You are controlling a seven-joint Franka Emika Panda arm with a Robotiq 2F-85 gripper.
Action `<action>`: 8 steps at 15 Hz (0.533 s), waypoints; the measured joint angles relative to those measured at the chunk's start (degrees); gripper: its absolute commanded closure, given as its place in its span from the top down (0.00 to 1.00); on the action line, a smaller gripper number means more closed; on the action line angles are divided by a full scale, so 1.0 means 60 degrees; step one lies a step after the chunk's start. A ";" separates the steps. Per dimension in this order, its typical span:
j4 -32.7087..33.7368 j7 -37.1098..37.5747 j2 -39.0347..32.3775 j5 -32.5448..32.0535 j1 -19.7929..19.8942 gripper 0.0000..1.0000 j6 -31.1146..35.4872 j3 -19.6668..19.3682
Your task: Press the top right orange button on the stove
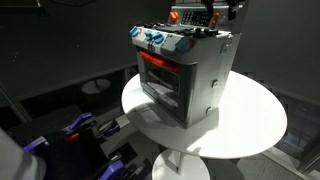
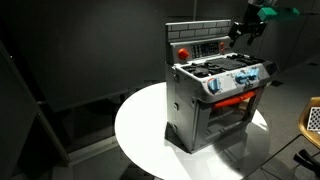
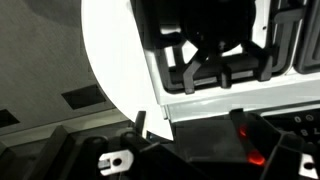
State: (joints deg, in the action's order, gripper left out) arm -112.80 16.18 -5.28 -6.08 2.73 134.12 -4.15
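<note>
A grey toy stove stands on a round white table. Its upright back panel carries a red knob and small buttons. My gripper hovers at the far end of that panel, above the stove top. In the wrist view the two fingers stand apart over the dark panel, with a burner grate beyond. An orange glowing button shows beside one finger; I cannot tell whether they touch.
The oven door has an orange-red handle. Blue knobs line the front edge. Dark clutter lies on the floor beside the table. A tan stool stands at the frame edge.
</note>
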 measured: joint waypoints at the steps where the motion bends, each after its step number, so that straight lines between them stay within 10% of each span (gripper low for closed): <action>1: -0.0032 -0.0206 0.0193 0.0123 0.0001 1.00 -0.0367 0.0000; 8: -0.0762 -0.1529 0.2102 0.0540 0.0050 1.00 -0.3265 -0.0003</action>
State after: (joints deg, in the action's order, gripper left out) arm -117.37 7.01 7.33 -2.85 3.03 114.53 -4.17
